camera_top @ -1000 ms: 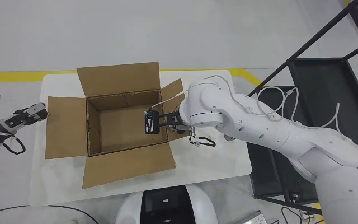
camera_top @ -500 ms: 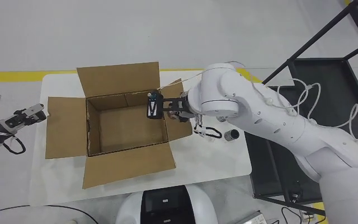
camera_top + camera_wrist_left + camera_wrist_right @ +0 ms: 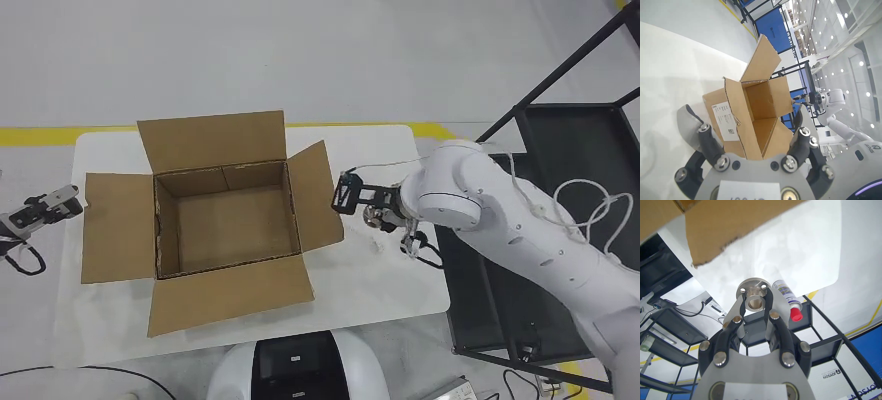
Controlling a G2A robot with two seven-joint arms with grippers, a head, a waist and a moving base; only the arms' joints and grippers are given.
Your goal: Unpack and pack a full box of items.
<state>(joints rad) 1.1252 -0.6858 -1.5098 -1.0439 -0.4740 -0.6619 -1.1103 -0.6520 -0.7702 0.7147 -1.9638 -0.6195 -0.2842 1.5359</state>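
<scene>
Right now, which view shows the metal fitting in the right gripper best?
The right wrist view: the fitting is close, flange and bore plain, clamped in the right gripper. The top view gives a small glint there; in the left wrist view it is too small to tell.

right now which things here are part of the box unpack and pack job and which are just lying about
Job:
cardboard box, open, nothing visible inside
metal fitting, gripped in the right tool near a box flap
spray can on the table
left tool, open, beside the table

Lying about:
black rack
yellow floor line
</scene>
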